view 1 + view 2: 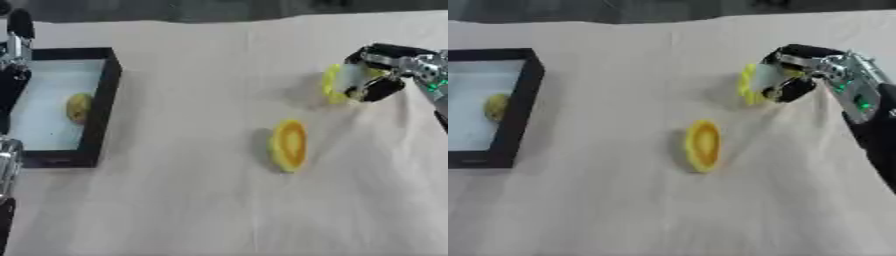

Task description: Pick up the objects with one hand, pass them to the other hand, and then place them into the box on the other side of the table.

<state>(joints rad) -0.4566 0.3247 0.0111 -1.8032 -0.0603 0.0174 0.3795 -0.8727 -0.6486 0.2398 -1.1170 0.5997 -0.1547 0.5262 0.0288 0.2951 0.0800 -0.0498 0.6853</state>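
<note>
Far left, seen only in the left eye view: left hand point(16, 55) at the frame edge, dark and silver; fingers' state not discernible. Just right of it: black-walled box point(109, 100) with pale floor, holding one small yellow piece point(79, 107). Centre of cream-covered bench point(623, 210): yellow-orange slice point(703, 145) standing on edge, well apart from box and hands, open bench between them. Right, farther back: right hand point(798, 75), fingers curled round a yellow object point(750, 85), held at bench level. Both views show the right forearm point(864, 105) with green lights.
</note>
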